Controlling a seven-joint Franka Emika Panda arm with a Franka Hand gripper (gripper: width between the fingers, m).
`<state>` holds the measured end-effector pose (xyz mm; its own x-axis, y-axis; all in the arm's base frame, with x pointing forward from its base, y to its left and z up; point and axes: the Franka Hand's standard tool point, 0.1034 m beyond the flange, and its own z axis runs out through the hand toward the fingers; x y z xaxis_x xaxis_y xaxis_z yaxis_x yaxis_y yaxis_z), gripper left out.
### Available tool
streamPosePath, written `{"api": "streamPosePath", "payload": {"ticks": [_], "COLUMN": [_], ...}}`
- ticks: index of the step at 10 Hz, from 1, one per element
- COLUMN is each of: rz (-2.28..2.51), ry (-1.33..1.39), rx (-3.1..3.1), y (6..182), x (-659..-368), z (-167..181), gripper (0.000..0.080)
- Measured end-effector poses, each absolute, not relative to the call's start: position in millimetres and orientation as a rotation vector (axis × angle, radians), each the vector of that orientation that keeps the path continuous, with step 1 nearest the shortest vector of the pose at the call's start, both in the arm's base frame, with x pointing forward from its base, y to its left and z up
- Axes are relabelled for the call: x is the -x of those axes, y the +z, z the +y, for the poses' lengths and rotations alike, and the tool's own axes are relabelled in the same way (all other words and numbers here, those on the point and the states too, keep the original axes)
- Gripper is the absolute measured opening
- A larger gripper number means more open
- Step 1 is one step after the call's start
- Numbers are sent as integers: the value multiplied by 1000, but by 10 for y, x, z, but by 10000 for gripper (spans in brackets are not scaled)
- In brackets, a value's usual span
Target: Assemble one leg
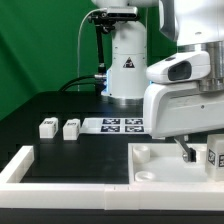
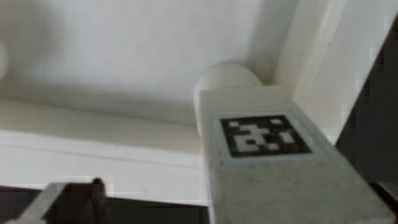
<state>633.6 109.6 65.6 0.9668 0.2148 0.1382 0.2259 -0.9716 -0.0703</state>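
Presently, one Franka arm is recorded low over the exterior view's right side of the black counter (image 1: pixel 60 160).

Item 1: the pincer (image 1: pixel 189 152). It is seen hanging just above the white panel (image 1: pixel 160 160), with dark fingers (image 1: pixel 185 150) pointing down. A white leg (image 2: pixel 267 150) is seen beside it; in the wrist view this leg fills the middle of the picture, long and slightly tilted, its rounded end set against the panel's inner corner. One black-and-white square tag (image 2: pixel 260 136) is carried on its face. One dark finger tip is visible at the picture's lower edge.

Item 2: the white panel. It is laid flat at the exterior view's right, with a round corner socket (image 1: pixel 146 153) shown near its corner.

Item 3: two further legs (image 1: pixel 47 127) and (image 1: pixel 71 128). They are placed side by side on the counter at the exterior view's left, well apart from the pincer, each tagged.

Item 4: a tagged white block (image 1: pixel 214 156). It is found at the exterior view's right edge, just beside the pincer; whether it is touched cannot be told.

Item 5: the marker board (image 1: pixel 122 125). It is fixed flat before the arm's base.

Item 6: a white rail (image 1: pixel 40 185). It borders the counter's near edge.
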Motion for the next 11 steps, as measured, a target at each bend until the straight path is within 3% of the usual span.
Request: {"api": "streamPosePath", "payload": {"ticks": [1,3,11], "rz": [-325,-268,1406], "ry": [-198,-195,-83], "rx": [3031,3034,2640], "y": [655,654,633], "x": [-6336,-6335,-6292], "z": [1098,1099,1144], "gripper": [522,289,291]}}
